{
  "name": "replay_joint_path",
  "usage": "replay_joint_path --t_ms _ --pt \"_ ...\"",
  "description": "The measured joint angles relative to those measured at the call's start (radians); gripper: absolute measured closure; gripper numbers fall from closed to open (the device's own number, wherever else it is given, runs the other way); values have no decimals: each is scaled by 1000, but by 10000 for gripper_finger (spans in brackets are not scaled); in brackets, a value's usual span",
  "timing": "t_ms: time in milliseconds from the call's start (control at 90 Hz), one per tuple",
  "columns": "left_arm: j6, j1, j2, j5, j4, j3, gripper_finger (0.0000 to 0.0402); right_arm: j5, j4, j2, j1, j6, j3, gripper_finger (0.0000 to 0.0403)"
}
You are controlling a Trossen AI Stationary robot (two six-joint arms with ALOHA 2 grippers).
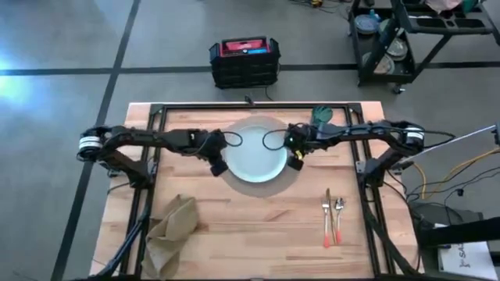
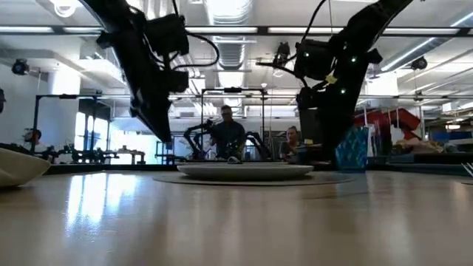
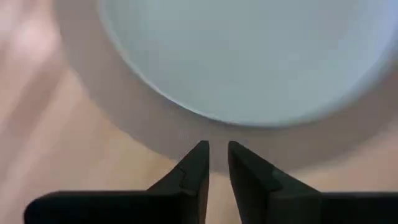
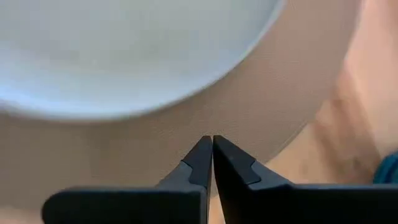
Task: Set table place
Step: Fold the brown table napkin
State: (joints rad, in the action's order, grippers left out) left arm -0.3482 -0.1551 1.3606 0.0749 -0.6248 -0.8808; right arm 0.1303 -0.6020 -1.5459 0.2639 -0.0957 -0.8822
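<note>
A pale blue-green plate (image 1: pixel 254 152) lies on a round tan mat (image 1: pixel 254 119) at the middle of the wooden table (image 1: pixel 258 234). My left gripper (image 1: pixel 219 166) hangs over the mat's left rim (image 3: pixel 143 118), its fingers open by only a narrow gap with nothing between them. My right gripper (image 1: pixel 295 160) hangs shut over the mat's right rim (image 4: pixel 249 118). A brown napkin (image 1: pixel 172 230) lies crumpled at the near left. An orange-handled fork and spoon (image 1: pixel 332 220) lie side by side at the near right. A teal cup (image 1: pixel 323 117) stands at the far right of the mat.
A black rail frame (image 1: pixel 148 179) runs around the working area, its posts at both sides. Beyond the far edge stand a black crate (image 1: pixel 244 61) and a wheeled cart (image 1: pixel 414 39). People (image 2: pixel 225 137) sit in the room behind the table.
</note>
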Motion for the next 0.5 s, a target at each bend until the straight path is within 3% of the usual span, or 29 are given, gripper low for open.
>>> replay_joint_path --t_ms 256,367,500 --pt "-346 297 -110 -101 -347 -73 358 -3 -71 39 -254 -133 -30 403" --pt "-505 428 -107 -101 -359 -83 341 24 -45 40 -317 -162 -70 403" --pt "-690 535 -65 -197 -354 -90 289 95 -43 41 -357 -160 -124 388"
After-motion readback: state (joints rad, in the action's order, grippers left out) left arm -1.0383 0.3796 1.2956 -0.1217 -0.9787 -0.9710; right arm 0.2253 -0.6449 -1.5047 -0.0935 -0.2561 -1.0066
